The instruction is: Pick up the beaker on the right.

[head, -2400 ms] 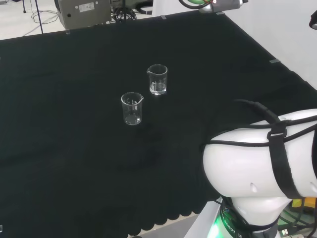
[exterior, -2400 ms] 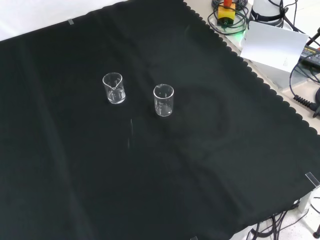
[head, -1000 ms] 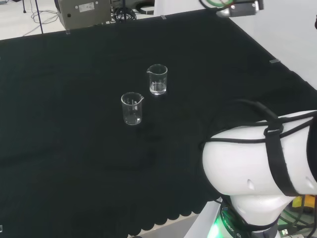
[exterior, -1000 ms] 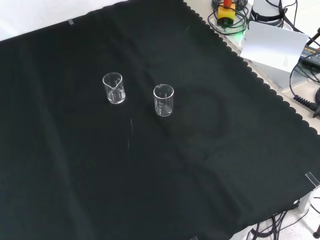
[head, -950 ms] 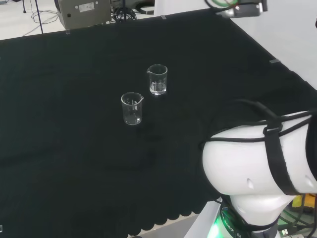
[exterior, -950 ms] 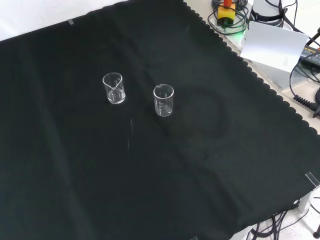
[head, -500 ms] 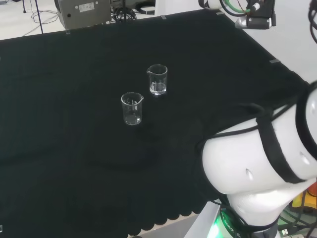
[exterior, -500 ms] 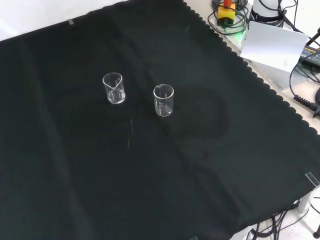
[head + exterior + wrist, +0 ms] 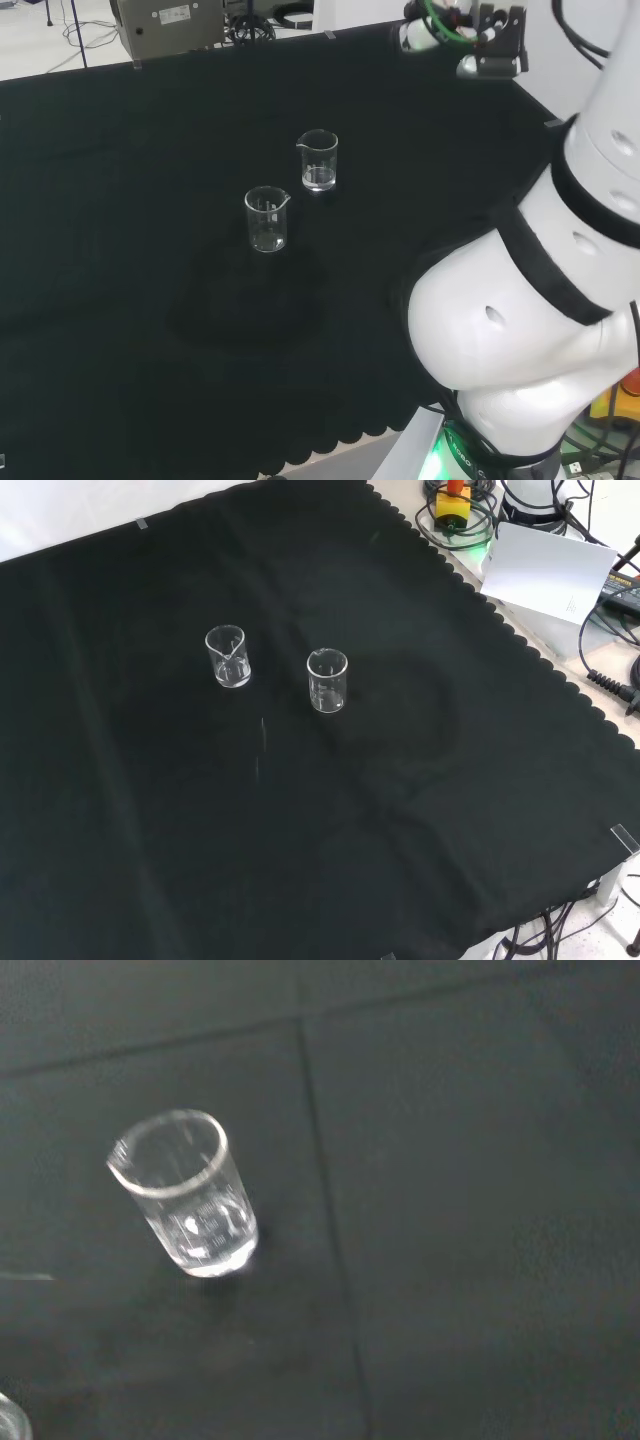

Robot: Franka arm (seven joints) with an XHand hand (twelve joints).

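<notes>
Two clear glass beakers stand upright on the black cloth [image 9: 120, 200], near each other, not touching, bare cloth all round them.

Head view: nearer beaker [image 9: 266, 219] at centre-left, spout to the right; farther beaker [image 9: 318, 160] up and to its right, spout to the left. One holds a little clear liquid, the other looks empty.

Front view: same pair side by side, one at left [image 9: 228, 656] with spout toward the viewer, one at right [image 9: 327, 680]. A faint crease in the cloth runs down below and between them. Nothing lies between the two beakers and nothing leans on either.

Wrist view: one beaker [image 9: 186, 1195] seen from above at a slant, standing free on the cloth, a fold line passing just beside it. A sliver of a second glass rim [image 9: 8, 1418] shows at the frame's corner.

White arm link [image 9: 520, 320] bulks large at head view's right, well apart from the glassware. Hand's fingers: cannot tell whether apart or together.

Off the cloth's far edge in head view, a grey equipment box [image 9: 168, 24]; in front view, a white card [image 9: 545, 572] and cables [image 9: 610, 680] at upper right
</notes>
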